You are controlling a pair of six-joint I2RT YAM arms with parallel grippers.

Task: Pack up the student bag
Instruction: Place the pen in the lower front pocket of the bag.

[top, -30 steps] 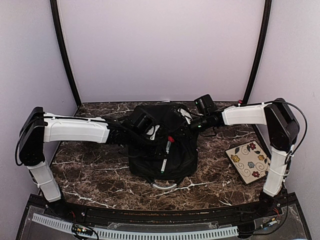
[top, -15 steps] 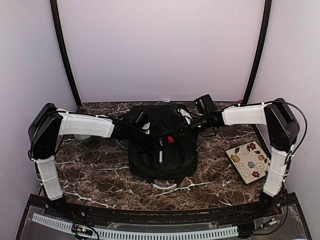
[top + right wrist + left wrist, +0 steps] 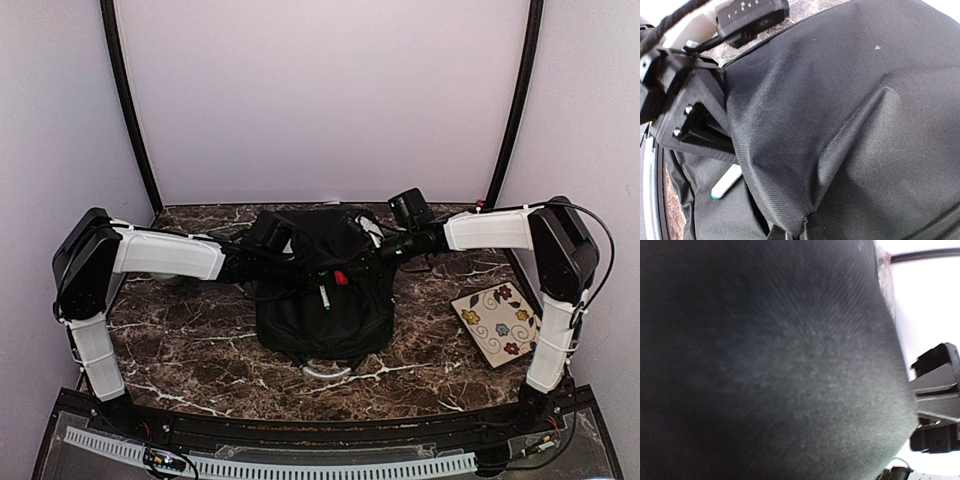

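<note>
left fingers (image 3: 306, 272) drew back, pen (image 3: 324, 296) now deeper in student bag (image 3: 320, 328).

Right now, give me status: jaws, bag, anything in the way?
Left gripper buried in large black fabric backpack, jaws hidden. Right gripper shut, apparently pinching its flap. White marker pokes from opening. Flowered square tile apart, right.

The left arm (image 3: 165, 255) and right arm (image 3: 490, 230) are stretched inward from the near corners, elbows raised and forearms held roughly level. The left gripper (image 3: 303, 270) is pressed low against the bag (image 3: 320, 325); its fingers are hidden, so their state cannot be told. The right gripper (image 3: 368, 254) is brought in from the opposite side, slightly higher, with its fingers closed on a fold of the bag. The two grippers are set near each other.
</note>
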